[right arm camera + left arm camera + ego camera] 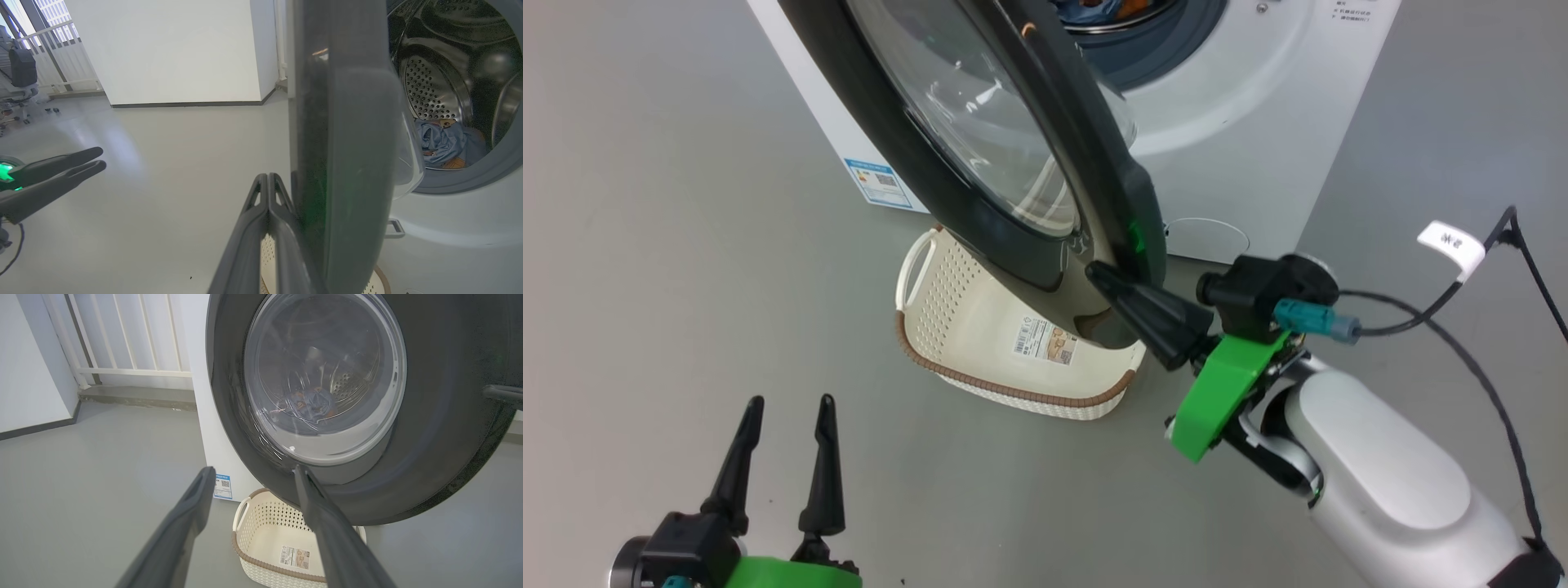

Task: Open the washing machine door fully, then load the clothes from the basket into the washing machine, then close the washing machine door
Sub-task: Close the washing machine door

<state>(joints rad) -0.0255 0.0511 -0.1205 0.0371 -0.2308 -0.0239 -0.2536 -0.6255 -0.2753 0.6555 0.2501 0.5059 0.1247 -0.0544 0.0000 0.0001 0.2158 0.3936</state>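
In right wrist view: clothes (pixel 439 143) in drum (pixel 429 81), right pincer (pixel 267 177) beside door (pixel 347 163).

A white washing machine (pixel 1258 122) fills the top of the frame, its black-ringed glass door (pixel 1111 188) swung out across the centre. A cream basket (pixel 980 327) sits beneath it. At centre right, the right gripper (pixel 1096 274), fingers pressed together, touches the door's lower edge. At lower left, the left gripper (pixel 791 402) has its fingers spread.

Floor (pixel 670 204): smooth grey, faintly glossy.
Washing machine (pixel 1258 155): white, stands on the floor, just beyond the right pincer (pixel 1094 273).
Basket (pixel 947 302): cream with a brown rim, sits on the floor before the machine, ahead of the left pincer (pixel 791 400) and just left of the right pincer.
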